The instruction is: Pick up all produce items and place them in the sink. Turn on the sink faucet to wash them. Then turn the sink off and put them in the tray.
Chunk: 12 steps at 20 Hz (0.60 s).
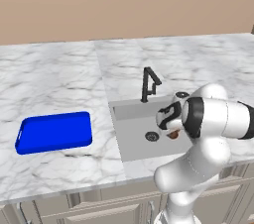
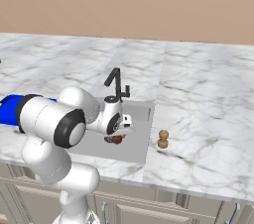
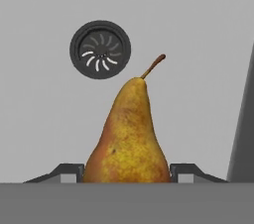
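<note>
An orange-brown pear (image 3: 128,139) with a short stem sits between my two finger tips, and my gripper (image 3: 127,173) is shut on it. The hand hangs low inside the grey sink (image 1: 131,143), with the pear (image 1: 173,135) just right of the round dark drain (image 1: 152,136). In the hand view the drain (image 3: 100,49) lies beyond the stem. The black faucet (image 1: 149,83) stands at the basin's back rim, spout angled over it. The blue tray (image 1: 54,131) lies on the counter to the left. A small tan knobby lump (image 2: 162,139) stands on the counter right of the sink (image 2: 139,141).
Marble counter (image 1: 59,79) runs on both sides of the basin, with a tan wall behind. My white arm (image 1: 213,119) reaches over the sink's front right corner. Cabinet fronts (image 1: 99,208) lie below the counter edge.
</note>
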Available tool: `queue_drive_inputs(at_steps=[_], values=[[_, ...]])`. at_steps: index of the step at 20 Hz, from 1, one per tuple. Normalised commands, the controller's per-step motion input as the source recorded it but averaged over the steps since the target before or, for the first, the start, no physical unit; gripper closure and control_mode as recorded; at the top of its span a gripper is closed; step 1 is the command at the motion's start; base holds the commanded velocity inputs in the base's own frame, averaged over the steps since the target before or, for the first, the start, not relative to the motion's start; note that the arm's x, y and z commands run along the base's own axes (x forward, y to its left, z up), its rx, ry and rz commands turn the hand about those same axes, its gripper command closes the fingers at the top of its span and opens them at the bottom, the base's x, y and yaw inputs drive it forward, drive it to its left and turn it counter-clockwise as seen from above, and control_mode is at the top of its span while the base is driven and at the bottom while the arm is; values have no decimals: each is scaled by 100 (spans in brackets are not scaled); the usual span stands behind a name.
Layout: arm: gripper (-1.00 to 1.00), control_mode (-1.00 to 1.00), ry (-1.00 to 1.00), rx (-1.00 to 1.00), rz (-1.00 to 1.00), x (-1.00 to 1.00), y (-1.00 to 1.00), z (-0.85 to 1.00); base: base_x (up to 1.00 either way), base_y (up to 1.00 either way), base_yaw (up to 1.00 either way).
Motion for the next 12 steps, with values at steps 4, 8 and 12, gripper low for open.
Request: queue_drive_inputs(at_steps=[4,8,12], values=[[100,-100,2,1,0,22,3,-28,0,0,0],[100,-100,1,1,0,18,1,-28,0,0,0],[100,-100,0,1,0,9,8,-29,0,0,0]])
